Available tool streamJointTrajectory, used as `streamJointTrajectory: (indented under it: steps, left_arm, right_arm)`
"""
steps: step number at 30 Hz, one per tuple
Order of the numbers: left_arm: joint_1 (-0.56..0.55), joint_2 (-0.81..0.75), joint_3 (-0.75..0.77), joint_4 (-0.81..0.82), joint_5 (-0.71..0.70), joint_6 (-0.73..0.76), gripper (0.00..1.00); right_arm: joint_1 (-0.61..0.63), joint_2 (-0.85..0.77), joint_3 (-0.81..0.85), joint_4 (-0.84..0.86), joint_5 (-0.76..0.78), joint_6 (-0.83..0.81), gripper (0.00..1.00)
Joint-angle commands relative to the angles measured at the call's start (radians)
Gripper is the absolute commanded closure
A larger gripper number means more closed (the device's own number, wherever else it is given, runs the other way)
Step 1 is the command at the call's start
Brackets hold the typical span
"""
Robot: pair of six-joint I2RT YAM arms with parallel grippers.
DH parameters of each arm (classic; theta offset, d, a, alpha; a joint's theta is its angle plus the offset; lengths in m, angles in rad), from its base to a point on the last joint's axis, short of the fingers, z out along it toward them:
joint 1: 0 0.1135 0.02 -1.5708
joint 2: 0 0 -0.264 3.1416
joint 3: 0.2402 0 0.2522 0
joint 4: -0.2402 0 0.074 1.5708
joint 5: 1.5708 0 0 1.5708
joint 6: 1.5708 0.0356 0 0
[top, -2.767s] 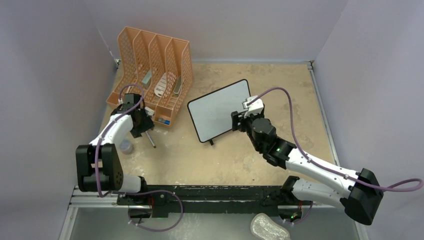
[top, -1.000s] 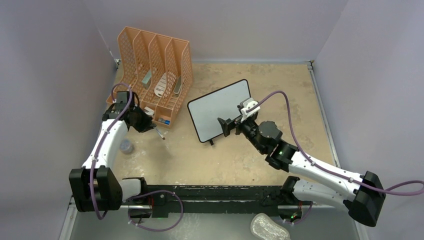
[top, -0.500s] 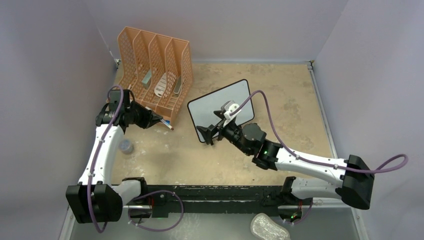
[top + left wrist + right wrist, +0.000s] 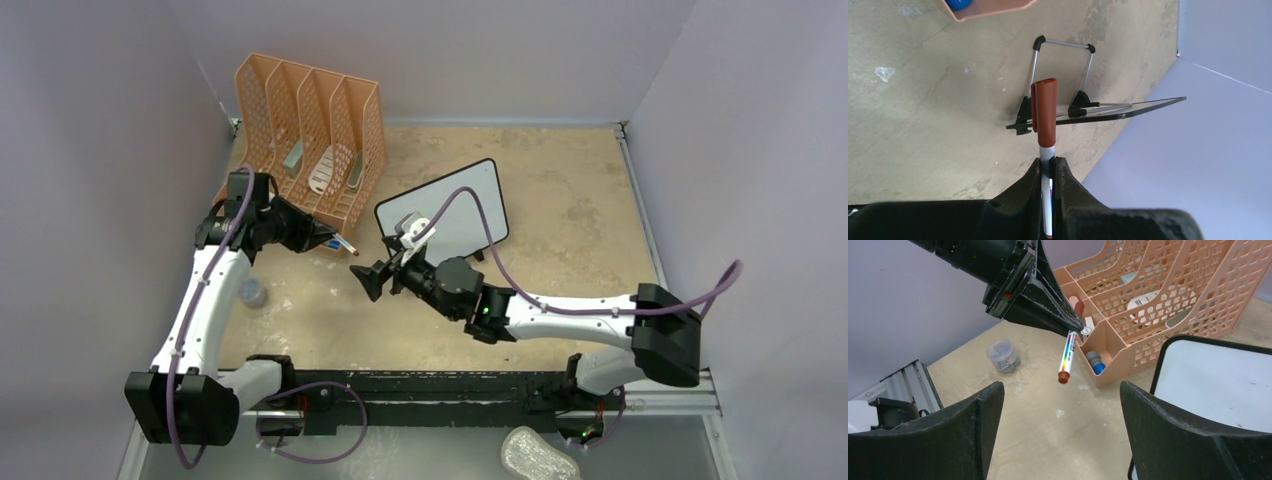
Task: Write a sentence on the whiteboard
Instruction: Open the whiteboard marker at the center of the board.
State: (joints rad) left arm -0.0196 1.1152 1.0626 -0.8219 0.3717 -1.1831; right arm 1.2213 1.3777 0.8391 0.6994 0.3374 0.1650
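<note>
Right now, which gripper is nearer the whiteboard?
Right. The right gripper hangs open just off the near-left corner of the whiteboard. The left gripper is farther left, beside the orange organizer, shut on a marker.

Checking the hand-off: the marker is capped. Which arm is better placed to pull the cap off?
Right. The right pincer is open and empty, facing the red cap of the marker. The left pincer is shut on that marker and can only hold it.
</note>
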Motion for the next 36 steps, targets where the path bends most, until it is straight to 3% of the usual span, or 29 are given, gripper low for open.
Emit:
streamJointTrajectory:
  steps: [1, 18, 36]
  left_arm:
    - [-0.039, 0.001, 0.036, -0.019, 0.007, -0.094, 1.00]
    - [-0.114, -0.035, 0.012, 0.021, 0.039, -0.171, 1.00]
    - [-0.130, -0.057, -0.006, 0.021, 0.085, -0.188, 1.00]
  right_arm:
    - [0.024, 0.071, 0.080, 0.110, 0.113, 0.020, 0.15]
    - [0.029, 0.213, 0.160, 0.126, 0.195, 0.007, 0.47]
    - [0.029, 0.247, 0.173, 0.148, 0.199, -0.024, 0.69]
